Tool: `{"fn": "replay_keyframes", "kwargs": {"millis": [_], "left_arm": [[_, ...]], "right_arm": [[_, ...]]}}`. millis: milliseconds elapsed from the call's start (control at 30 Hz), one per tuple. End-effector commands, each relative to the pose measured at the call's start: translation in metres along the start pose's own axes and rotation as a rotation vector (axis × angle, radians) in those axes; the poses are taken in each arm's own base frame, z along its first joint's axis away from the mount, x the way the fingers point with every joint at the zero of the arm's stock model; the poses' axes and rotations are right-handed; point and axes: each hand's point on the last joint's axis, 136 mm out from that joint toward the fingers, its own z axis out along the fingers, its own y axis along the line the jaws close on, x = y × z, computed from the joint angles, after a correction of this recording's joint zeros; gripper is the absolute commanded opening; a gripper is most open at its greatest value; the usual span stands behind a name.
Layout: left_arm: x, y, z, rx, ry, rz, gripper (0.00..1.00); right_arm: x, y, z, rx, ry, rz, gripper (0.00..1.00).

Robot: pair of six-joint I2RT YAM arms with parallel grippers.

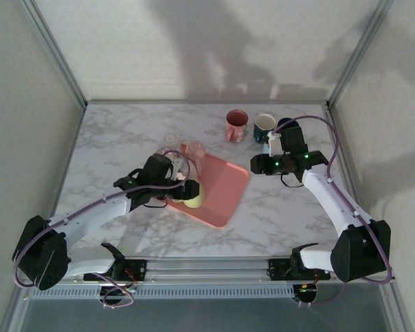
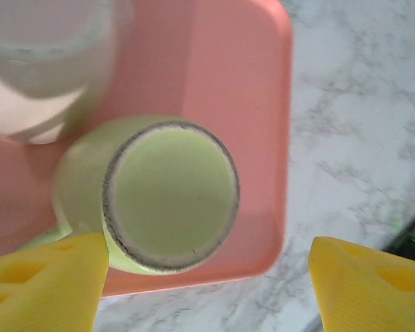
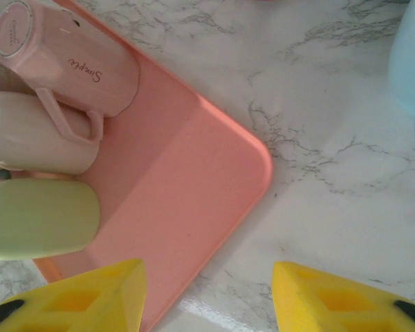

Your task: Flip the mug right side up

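Note:
A light green mug (image 2: 169, 194) stands upside down on the pink tray (image 2: 249, 104), its unglazed base ring facing up. It sits at the tray's near left corner (image 1: 194, 198) and appears in the right wrist view too (image 3: 41, 218). My left gripper (image 2: 207, 294) hovers just above it, open, with one yellow finger (image 2: 48, 283) next to the mug's side and the other out over the marble. In the top view the left gripper (image 1: 187, 189) is right beside the mug. My right gripper (image 1: 271, 149) hangs open off the tray's right edge, with nothing between its fingers (image 3: 76, 297).
On the tray (image 1: 225, 190) also stand an upside-down pink mug (image 3: 69, 62) marked "Simple" and a pale mug (image 3: 34, 131). At the back stand three upright mugs: pink (image 1: 236, 126), dark green (image 1: 264, 126) and blue (image 3: 411, 62). Frame posts edge the marble table.

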Motion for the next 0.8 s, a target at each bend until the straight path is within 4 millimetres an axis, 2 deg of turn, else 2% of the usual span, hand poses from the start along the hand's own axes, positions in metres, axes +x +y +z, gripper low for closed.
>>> {"fn": "replay_keyframes", "kwargs": {"millis": [0,100,267,467,567,767], "left_arm": [[-0.014,-0.037,-0.009,0.147,-0.032,0.074,0.74],[-0.024,-0.041,-0.031,0.108,-0.069,0.201,0.74],[-0.032,-0.004,-0.054,-0.135,-0.064,0.442,0.76],[-0.016,0.028,-0.054,-0.26,0.068,0.774,0.76],[-0.011,0.029,-0.052,-0.24,0.105,0.898,0.75],[0.009,0.047,-0.036,-0.235,0.224,0.993,0.69]], "right_arm": [[-0.012,0.008,-0.01,-0.035,-0.039,0.011,0.52],[-0.013,0.011,-0.012,-0.052,-0.04,0.008,0.52],[-0.014,0.018,-0.018,-0.095,-0.046,-0.014,0.52],[-0.018,0.024,-0.022,-0.122,-0.058,-0.04,0.51],[-0.017,0.029,-0.025,-0.145,-0.071,-0.071,0.51],[-0.019,0.031,-0.032,-0.142,-0.11,-0.11,0.5]]}}
